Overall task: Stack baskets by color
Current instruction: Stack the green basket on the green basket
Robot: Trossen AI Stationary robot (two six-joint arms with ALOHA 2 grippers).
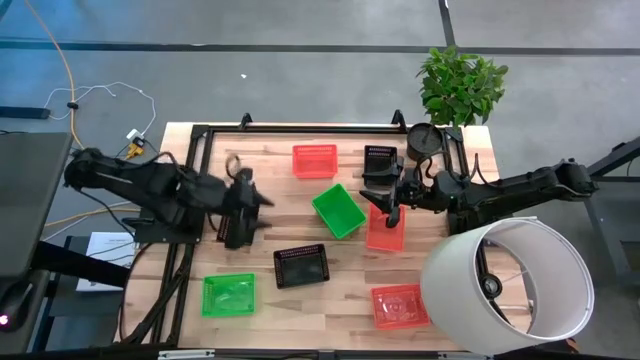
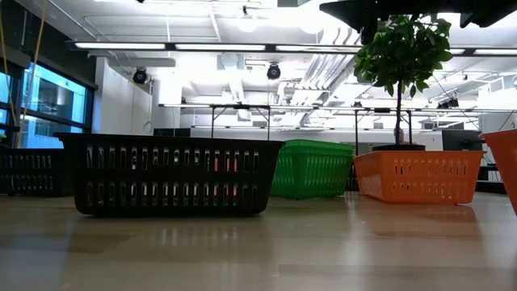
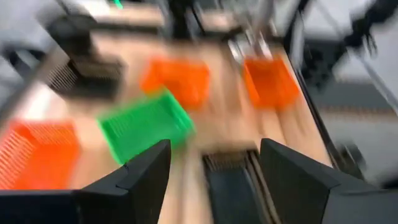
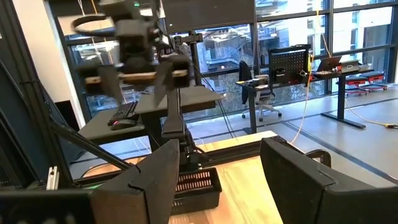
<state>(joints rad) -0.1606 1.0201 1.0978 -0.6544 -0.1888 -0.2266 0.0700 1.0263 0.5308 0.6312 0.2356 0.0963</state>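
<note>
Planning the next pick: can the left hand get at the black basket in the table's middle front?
Probably yes: the left hand is open and empty, and the black basket lies apart from other baskets, nothing over it.

Left gripper (image 1: 262, 207) over mid-table, fingers spread, empty. Right gripper (image 1: 385, 195) opposite, facing it, well apart, fingers spread, empty. Both arms extended inward.

Even overhead light in the high view, soft shadows. Low view backlit by bright ceiling strip lights (image 2: 242, 46), sheen on the wooden tabletop (image 2: 258, 250). Left wrist view smeared by motion blur; the green slotted plastic basket (image 3: 146, 124) was streaked. Right wrist view mostly sharp, daylight through windows.
</note>
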